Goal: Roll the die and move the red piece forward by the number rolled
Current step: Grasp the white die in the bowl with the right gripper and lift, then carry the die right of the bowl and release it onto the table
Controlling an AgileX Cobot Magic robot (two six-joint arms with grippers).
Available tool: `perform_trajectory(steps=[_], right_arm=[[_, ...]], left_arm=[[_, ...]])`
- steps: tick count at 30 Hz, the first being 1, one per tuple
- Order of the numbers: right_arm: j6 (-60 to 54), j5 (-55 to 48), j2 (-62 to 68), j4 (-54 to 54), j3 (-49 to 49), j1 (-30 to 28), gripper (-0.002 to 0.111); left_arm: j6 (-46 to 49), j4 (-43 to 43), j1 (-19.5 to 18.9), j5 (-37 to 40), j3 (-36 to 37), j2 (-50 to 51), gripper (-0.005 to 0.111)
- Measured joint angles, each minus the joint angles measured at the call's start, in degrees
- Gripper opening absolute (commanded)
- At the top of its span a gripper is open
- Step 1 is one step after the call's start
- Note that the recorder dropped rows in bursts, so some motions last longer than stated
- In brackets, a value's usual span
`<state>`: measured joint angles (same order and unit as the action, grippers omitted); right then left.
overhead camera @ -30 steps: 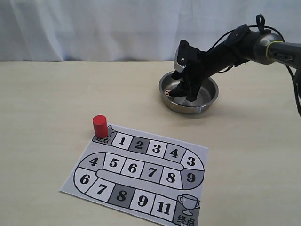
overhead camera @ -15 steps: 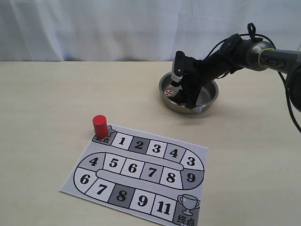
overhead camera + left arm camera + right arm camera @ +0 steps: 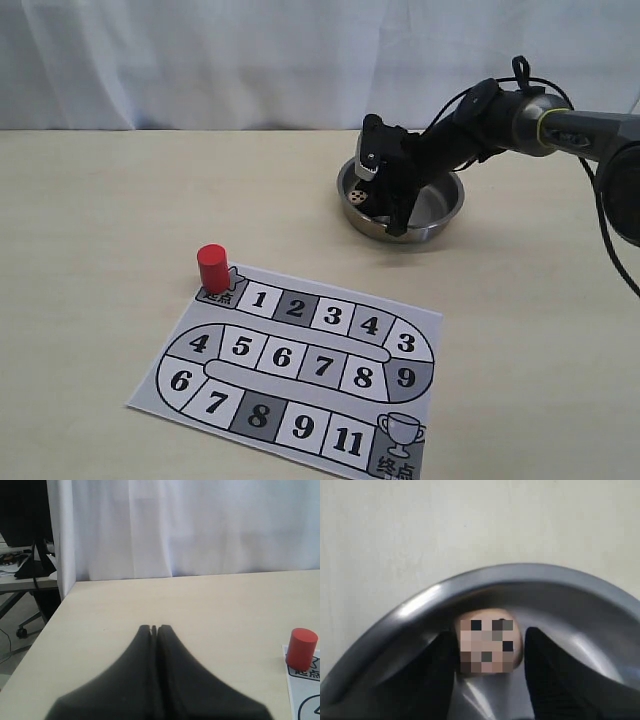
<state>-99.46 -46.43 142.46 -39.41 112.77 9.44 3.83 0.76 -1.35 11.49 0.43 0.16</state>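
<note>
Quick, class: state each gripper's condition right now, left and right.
Left gripper: shut, holding nothing.
Right gripper: straddles the die in the bowl; whether it grips it cannot be told.

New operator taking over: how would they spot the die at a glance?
Find the round metal bowl beyond the numbered game board. The die lies inside, near its rim, between the right arm's black fingers. It is the only small pale cube with dark pips; the red piece is a cylinder.

Steel bowl (image 3: 432, 228) on table (image 3: 100, 220); numbered board sheet (image 3: 320, 365) nearer; white curtain (image 3: 200, 60) behind.
</note>
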Motion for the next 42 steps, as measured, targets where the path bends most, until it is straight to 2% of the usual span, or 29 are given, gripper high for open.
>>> perform_trajectory(steps=[6, 14, 17, 23, 28, 38, 42], right_arm=[[0.00, 0.00, 0.00, -0.19, 0.00, 0.00, 0.005], [0.35, 0.00, -0.86, 3.63, 0.00, 0.00, 0.004], [5.72, 0.00, -2.51, 6.82, 0.00, -0.12, 0.004], [25.95, 0.10, -7.73, 7.57, 0.00, -1.33, 0.004], [48.89, -0.71, -11.37, 10.01, 0.00, -3.73, 0.004], [78.08, -15.75, -14.35, 21.32, 0.00, -8.15, 0.004], [87.07, -20.17, -16.07, 28.81, -3.03, -8.65, 0.004]], left_arm=[[0.00, 0.00, 0.00, 0.00, 0.00, 0.00, 0.000], [0.00, 0.00, 0.00, 0.00, 0.00, 0.00, 0.000], [0.00, 0.00, 0.00, 0.00, 0.00, 0.00, 0.000], [0.00, 0.00, 0.00, 0.00, 0.00, 0.00, 0.000], [0.00, 0.00, 0.00, 0.00, 0.00, 0.00, 0.000], [0.00, 0.00, 0.00, 0.00, 0.00, 0.00, 0.000], [-0.15, 0.00, 0.00, 0.00, 0.00, 0.00, 0.000]])
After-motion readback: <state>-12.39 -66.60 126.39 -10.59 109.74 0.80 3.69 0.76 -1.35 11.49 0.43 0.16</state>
